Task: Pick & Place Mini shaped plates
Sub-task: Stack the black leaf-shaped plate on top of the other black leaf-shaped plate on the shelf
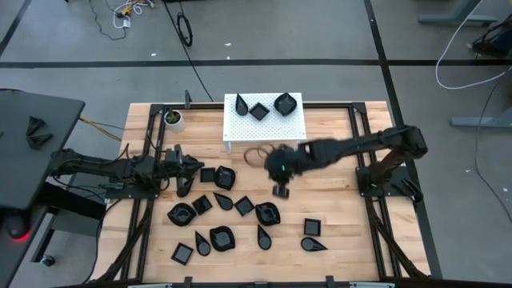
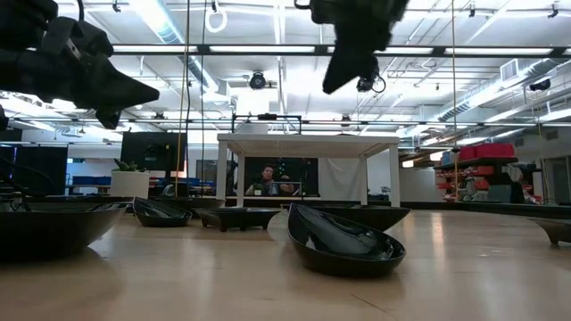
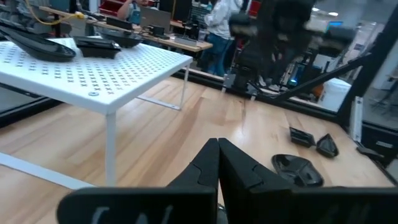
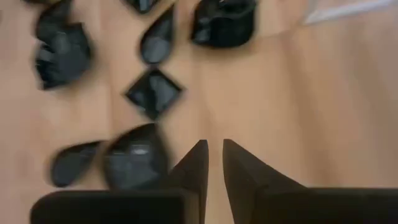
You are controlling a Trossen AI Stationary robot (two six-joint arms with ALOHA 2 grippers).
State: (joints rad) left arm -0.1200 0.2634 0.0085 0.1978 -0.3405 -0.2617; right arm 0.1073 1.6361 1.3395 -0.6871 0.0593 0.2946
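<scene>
Plates, mini and glossy black, scattered over near half of wooden surface: teardrop, square and shell shapes, none held. Left pincer clenched shut, empty, well above surface's left side beside a square plate. Right pincer above bare wood mid-surface, fingers a narrow gap apart, gripping nothing. Farther back, white perforated stand carrying three more plates. Small white plant pot at far left corner.
</scene>
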